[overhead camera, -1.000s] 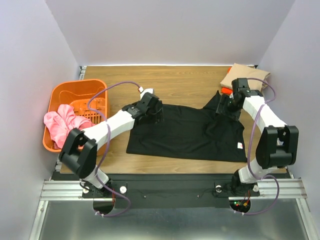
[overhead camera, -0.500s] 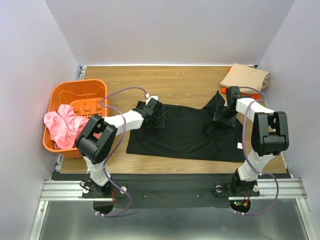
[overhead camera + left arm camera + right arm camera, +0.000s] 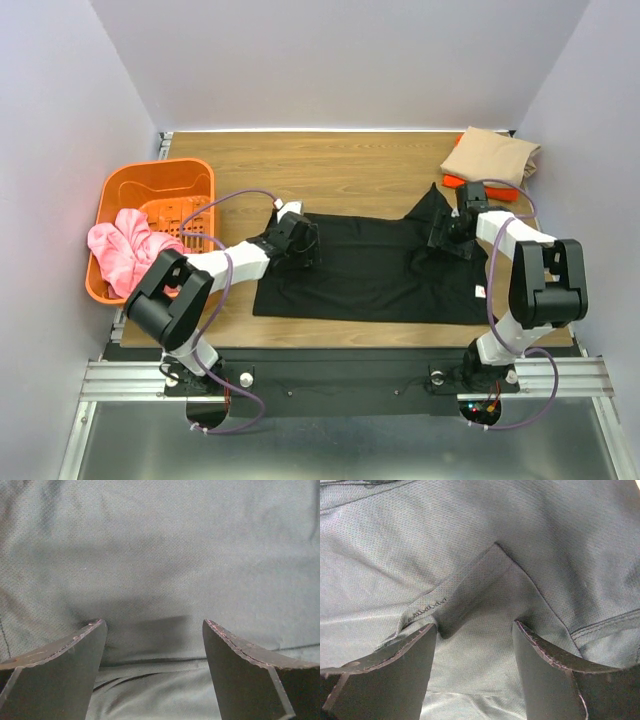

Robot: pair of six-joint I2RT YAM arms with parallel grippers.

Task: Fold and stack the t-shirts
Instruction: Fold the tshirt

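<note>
We see the black cloth t-shirt spread mid wooden bench. Our left end effector, at its 10 o'clock corner, and right end effector, at 2 o'clock, both gape open. A shallow pinch could catch one layer, skewing the fold.

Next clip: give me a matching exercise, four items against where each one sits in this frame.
Items
1. black t-shirt
2. tan t-shirt
3. pink cloth
4. orange basket

Places
A. at the left edge of the table
B. folded, in the far right corner
C. spread flat across the middle
D. hanging over the basket's rim

Pairs: 1-C, 2-B, 3-D, 4-A
</note>
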